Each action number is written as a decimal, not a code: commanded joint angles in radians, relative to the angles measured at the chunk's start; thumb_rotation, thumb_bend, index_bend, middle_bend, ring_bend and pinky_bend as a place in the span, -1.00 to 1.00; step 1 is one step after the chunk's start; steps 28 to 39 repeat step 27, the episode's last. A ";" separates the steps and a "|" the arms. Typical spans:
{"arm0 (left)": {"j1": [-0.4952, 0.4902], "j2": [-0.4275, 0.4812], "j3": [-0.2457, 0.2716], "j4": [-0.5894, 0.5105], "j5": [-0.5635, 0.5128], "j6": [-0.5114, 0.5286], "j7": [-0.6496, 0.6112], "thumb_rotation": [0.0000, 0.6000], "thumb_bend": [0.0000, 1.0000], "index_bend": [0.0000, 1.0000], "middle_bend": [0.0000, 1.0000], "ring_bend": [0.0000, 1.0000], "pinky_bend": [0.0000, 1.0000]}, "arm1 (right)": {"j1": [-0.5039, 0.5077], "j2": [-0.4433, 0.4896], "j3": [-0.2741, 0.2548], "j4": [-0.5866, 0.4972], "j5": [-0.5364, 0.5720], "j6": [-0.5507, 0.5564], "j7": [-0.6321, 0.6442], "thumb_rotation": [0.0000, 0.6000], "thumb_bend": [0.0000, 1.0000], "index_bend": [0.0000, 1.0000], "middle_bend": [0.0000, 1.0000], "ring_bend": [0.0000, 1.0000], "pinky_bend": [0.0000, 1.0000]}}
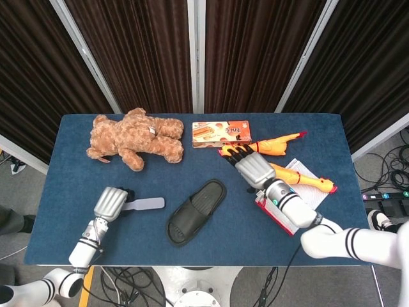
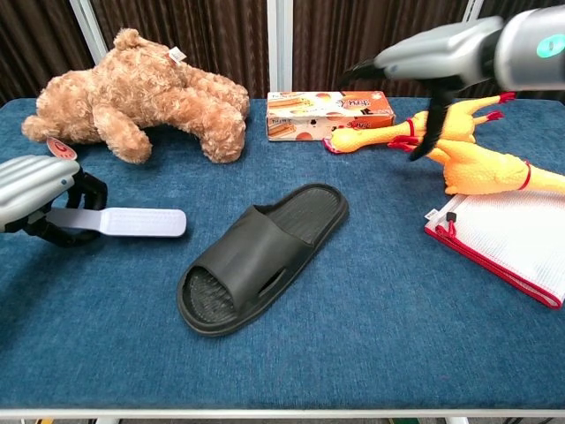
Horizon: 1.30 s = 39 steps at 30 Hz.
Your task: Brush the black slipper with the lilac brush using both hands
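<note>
— Dark curtains hang behind a blue table [image 1: 77, 185]. Where is the slipper?

— The black slipper [image 1: 195, 212] lies flat near the table's middle, its toe toward the front edge and its heel toward the back. Neither hand touches it.

— And the brush?

— The left hand [image 1: 110, 204] grasps the lilac brush [image 1: 144, 204] by its handle, fingers [image 2: 84, 190] wrapped around it. The brush head sticks out past those fingers toward the slipper, with bare cloth between its tip and the shoe. In the chest view the brush [image 2: 119, 221] lies flat on the table.

— What about the other hand?

— The right hand [image 1: 250, 165] hangs in the air, well off from the slipper's heel. Its fingers [image 1: 235, 152] are spread and hold nothing. In the chest view this hand [image 2: 433, 57] sits high, fingertips pointing down.

— What lies near those fingers?

— Just beyond the fingertips is a snack box [image 1: 221, 134]. One rubber chicken [image 1: 271, 147] lies beside them and a second chicken [image 1: 300, 178] runs alongside the wrist, resting on a white mesh pouch with red trim [image 2: 508, 243].

— Anything past the left hand?

— A brown teddy bear [image 1: 135, 139] lies on its side, well behind those fingers, toward the back edge.
</note>
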 commanded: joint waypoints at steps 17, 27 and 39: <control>0.256 0.432 -0.025 -0.445 -0.086 0.291 -0.022 1.00 -0.78 -0.70 -0.59 -0.68 -0.36 | -0.593 0.261 -0.123 -0.067 -0.325 0.525 0.336 1.00 -0.95 -1.00 -0.92 -1.00 -1.00; 0.417 0.504 0.031 -0.544 -0.049 0.482 0.087 1.00 -0.78 -0.68 -0.59 -0.67 -0.45 | -0.833 0.199 -0.106 0.027 -0.404 0.745 0.455 1.00 -0.95 -1.00 -0.87 -1.00 -1.00; 0.417 0.504 0.031 -0.544 -0.049 0.482 0.087 1.00 -0.78 -0.68 -0.59 -0.67 -0.45 | -0.833 0.199 -0.106 0.027 -0.404 0.745 0.455 1.00 -0.95 -1.00 -0.87 -1.00 -1.00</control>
